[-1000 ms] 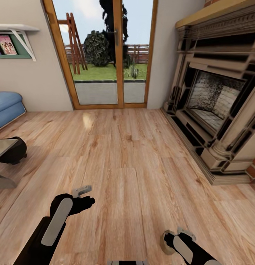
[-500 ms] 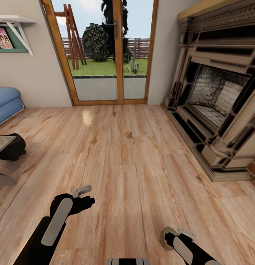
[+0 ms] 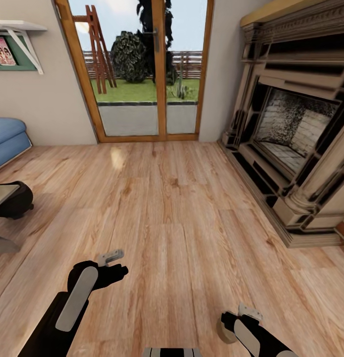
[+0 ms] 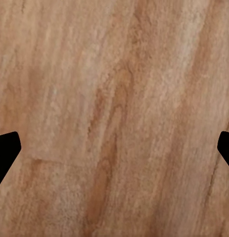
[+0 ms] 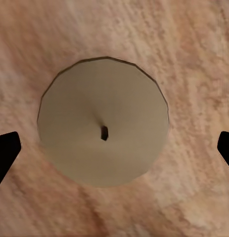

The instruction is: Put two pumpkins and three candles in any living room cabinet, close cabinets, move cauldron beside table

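Both grippers hang low over the floor (image 3: 182, 213) as we look down from the head. Our left gripper (image 3: 115, 263) sits at the lower left above bare planks; from here we cannot judge its gap. Our right gripper (image 3: 236, 317) is at the bottom edge, over a pale round candle (image 3: 224, 331) that peeks out beside it. Ahead, the wood floor runs wide and open to the glass doors (image 3: 147, 74). On the right, the fireplace (image 3: 296, 134) closes that side, its stepped base jutting out onto the planks. At the left edge we see the cauldron (image 3: 16, 201), dark and rounded, partly under the corner of a table (image 3: 2, 194), with a blue sofa (image 3: 11, 139) behind it by the wall and a shelf (image 3: 18, 29) above.

From the left wrist, we see wood grain, with our dark fingertips (image 4: 5, 153) only just showing at the two opposite edges, spread wide and holding nothing.

From the right wrist, the candle (image 5: 103, 127) sits centred between our fingertips (image 5: 5, 150), its flat cream top and small dark wick facing us. The tips stand wide apart at the picture's edges, well clear of the candle's rim, with floor showing all around it.
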Motion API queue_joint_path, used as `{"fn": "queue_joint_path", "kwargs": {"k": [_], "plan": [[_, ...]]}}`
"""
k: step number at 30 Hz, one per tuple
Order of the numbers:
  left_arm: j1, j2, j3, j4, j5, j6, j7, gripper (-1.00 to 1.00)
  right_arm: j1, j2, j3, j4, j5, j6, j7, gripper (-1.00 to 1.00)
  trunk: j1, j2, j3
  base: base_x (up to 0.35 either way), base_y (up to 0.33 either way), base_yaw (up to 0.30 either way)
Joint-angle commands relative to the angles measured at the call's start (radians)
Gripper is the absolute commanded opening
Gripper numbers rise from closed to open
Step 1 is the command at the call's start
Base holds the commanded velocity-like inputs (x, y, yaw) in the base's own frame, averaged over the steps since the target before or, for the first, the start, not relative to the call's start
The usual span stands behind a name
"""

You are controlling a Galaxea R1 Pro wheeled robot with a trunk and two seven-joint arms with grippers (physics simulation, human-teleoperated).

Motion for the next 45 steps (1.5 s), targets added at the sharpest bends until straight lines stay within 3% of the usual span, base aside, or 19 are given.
{"fn": "queue_joint_path", "kwargs": {"k": [1,27,40,44,45], "plan": [[-0.001,0.001,-0.002,-0.001,0.009,0.001,0.01,1.0,-0.001,-0.001,0.008,-0.003,-0.005,0.005,-0.008,1.0,0.0,0.0,-0.001,0.076,0.0,0.0],[-0.001,0.001,0.0,-0.004,0.009,0.001,0.01,1.0,0.0,0.0,0.009,-0.003,-0.005,0.004,-0.008,1.0,0.0,0.0,-0.001,0.036,0.014,0.0],[-0.001,0.001,0.0,-0.006,0.01,0.002,0.009,1.0,0.0,0.0,0.009,-0.003,-0.004,0.003,-0.008,1.0,0.005,-0.003,-0.043,0.0,0.0,0.0],[-0.001,0.009,0.006,-0.015,0.06,0.004,0.005,1.0,0.0,0.0,0.009,-0.003,-0.004,0.002,-0.008,1.0,0.005,-0.003,-0.043,0.0,0.0,0.0],[-0.001,0.014,0.008,-0.024,0.1,0.004,0.004,1.0,0.0,0.0,0.009,-0.003,-0.003,0.002,-0.008,1.0,0.005,-0.003,-0.043,0.0,0.0,0.0]]}}
